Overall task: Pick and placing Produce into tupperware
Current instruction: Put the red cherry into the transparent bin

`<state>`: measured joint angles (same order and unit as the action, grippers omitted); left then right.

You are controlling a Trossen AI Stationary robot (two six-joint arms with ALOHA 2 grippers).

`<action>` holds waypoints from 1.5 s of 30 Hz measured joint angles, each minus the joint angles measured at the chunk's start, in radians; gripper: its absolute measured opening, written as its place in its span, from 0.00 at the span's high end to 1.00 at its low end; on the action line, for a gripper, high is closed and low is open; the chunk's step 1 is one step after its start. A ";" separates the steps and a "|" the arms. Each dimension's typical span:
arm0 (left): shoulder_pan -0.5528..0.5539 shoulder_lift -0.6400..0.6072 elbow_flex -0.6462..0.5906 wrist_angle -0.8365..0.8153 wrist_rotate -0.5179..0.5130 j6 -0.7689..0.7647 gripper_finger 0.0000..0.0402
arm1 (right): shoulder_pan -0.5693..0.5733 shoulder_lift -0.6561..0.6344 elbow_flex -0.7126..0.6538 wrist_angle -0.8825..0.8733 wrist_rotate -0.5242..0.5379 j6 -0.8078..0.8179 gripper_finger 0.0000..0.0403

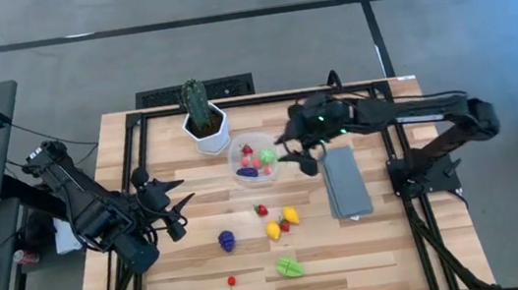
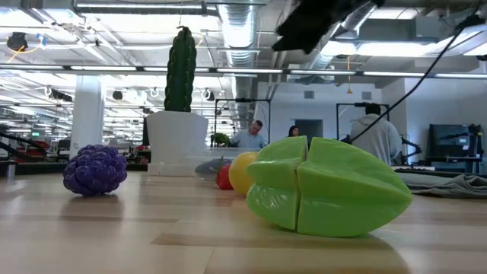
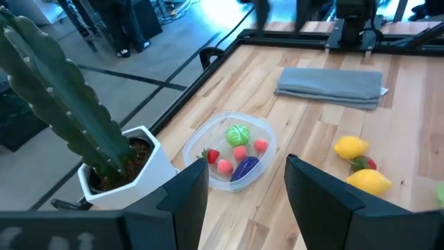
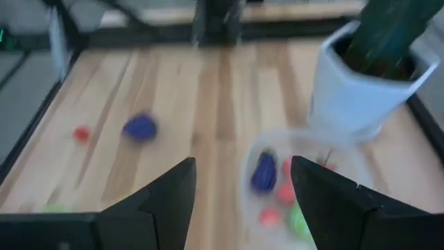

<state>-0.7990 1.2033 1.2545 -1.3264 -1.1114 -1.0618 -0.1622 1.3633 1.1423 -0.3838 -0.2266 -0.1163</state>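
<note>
Setting: open-plan lab beyond a slatted wooden tabletop [image 1: 351,252]; people stand far back in the low view.
Landmark: the tupperware [image 1: 254,158], a clear round tub just beside the white pot [image 1: 207,132] holding the cactus [image 1: 195,101].
Near edge, seen from the tub: green star-shaped fruit [image 1: 290,267] and a small red piece [image 1: 231,281], both well apart from the tub.
Middle ground: purple grape bunch [image 1: 226,239], two yellow pieces [image 1: 282,222] with small red bits beside them, all between the near edge and the tub.
In the tub: several pieces lie inside already, red, pink, green and one purple [image 3: 244,167].
Left gripper [image 1: 176,213]: parked well to the tub's left-near side, fingers parted and holding nothing.
Right gripper [image 1: 291,151]: hangs over the tub's right rim; fingers spread, nothing between them, so I judge a piece to be just released.
Step in hand: clear the rim, then fetch the next piece. Rise straight up before swinging, so the fingers do not clip the light tub wall and skid it into the pot.
Next pick, judgement: the red strawberry on the table is nearest the tub.
Orientation: the green fruit's long axis lies roughly along the tabletop's width, and the fingers should close across its short axis.
Beyond the tub: folded grey cloth [image 1: 346,182] to its right; not part of the job.
</note>
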 joint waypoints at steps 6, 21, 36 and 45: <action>0.000 0.063 0.000 0.009 0.048 -0.026 0.55 | 0.131 -0.109 -0.001 -0.282 0.114 0.032 0.35; -0.026 0.271 0.000 0.124 0.425 -0.094 0.55 | 0.428 -0.272 -0.002 -0.510 0.281 0.211 0.35; -0.154 0.271 0.000 0.336 0.674 0.266 0.55 | 0.714 -0.218 -0.003 -0.551 0.619 0.730 0.35; -0.110 0.327 0.000 0.465 0.635 0.379 0.55 | 0.921 -0.059 -0.003 -0.551 0.750 0.928 0.35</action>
<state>-0.9086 1.5299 1.2541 -0.8615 -0.4764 -0.6828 0.7592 1.3043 1.1397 -0.9345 0.5231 0.8122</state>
